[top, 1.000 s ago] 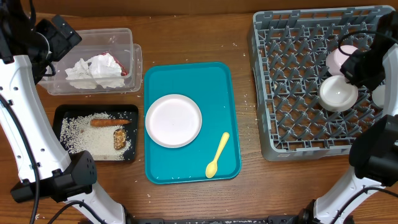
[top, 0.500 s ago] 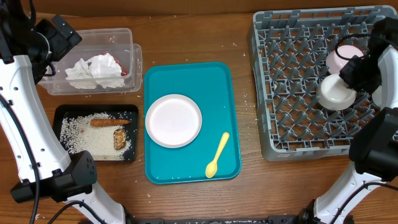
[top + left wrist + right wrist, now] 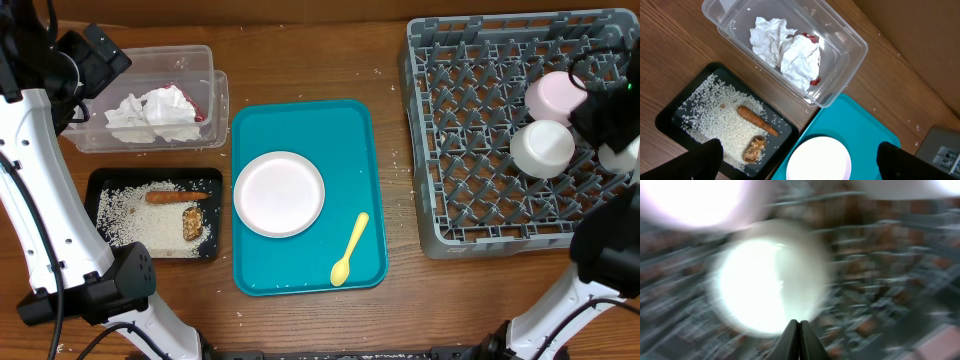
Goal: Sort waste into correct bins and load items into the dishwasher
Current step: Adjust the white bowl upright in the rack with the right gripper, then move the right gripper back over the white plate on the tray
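- Hands first: the left hand [image 3: 800,165] is spread wide and holds nothing, with its dark fingertips [image 3: 702,160] at the lower corners of its wrist view.
- Between those spread fingers, below the hand, lies the round plate [image 3: 820,160], resting on the teal tray [image 3: 860,130].
- Ahead of the left hand stands the clear tub [image 3: 840,55]. It holds the crumpled napkin [image 3: 790,55], with the red wrapper [image 3: 812,39] tucked against the napkin's far side.
- Beside the tub, nearer the hand, sits the black tray [image 3: 670,117]. It carries scattered rice [image 3: 710,115], the carrot stick [image 3: 757,120] and, just beside that, the brown chunk [image 3: 754,149].
- The right hand [image 3: 800,330] is pressed together, pinching nothing, above the dish rack [image 3: 480,150].
- Just ahead of its closed tips is the white bowl [image 3: 543,148], heavily blurred in the wrist view and apart from the fingers.
- The pinkish bowl [image 3: 555,95] sits in the rack just beside the white one.
- The small white cup [image 3: 622,155] shows on the hand's other side, partly hidden by the arm.
- The yellow spoon [image 3: 350,248] lies on the teal tray near the plate, well apart from both hands.
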